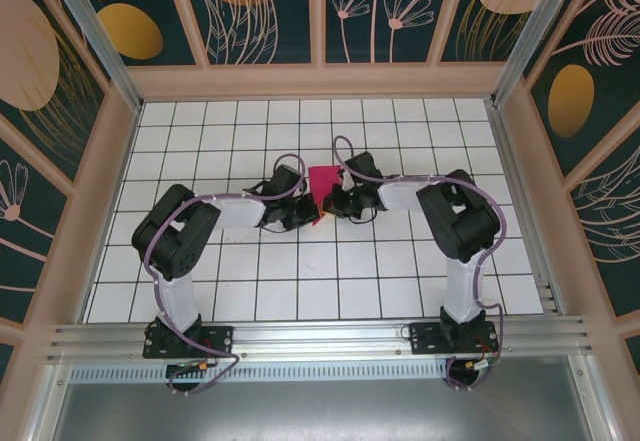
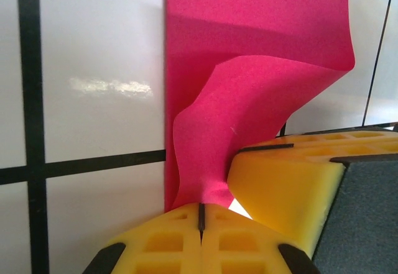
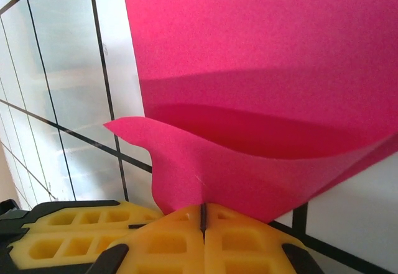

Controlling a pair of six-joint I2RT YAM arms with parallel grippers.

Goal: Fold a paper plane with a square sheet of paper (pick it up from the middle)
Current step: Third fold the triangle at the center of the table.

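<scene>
We begin with the table [image 1: 200, 141], a white surface ruled into a black grid and enclosed by patterned walls [image 1: 60, 71]. The left arm [image 1: 185, 231] and right arm [image 1: 455, 221] rise from their bases at the near edge and bend inward, so that both wrists meet near the middle of the table.

The square sheet of paper [image 1: 322, 186] is magenta-pink and sits between the two wrists at the table's centre. In the left wrist view we see the sheet [image 2: 249, 50] with its far part lying flat on the tiles. Its near part curls upward in a loose, uncreased fold. In the right wrist view the sheet [image 3: 261, 69] shows the same raised flap, bowed over the flat layer below it.

The left gripper [image 2: 201, 215] has its yellow fingers pressed together, and the near edge of the raised flap is pinched in the seam. The right gripper [image 3: 203, 215] is likewise clamped on the flap's edge. We note that the two grippers sit just beside each other on the paper. Both right fingers show in the left wrist view.
</scene>
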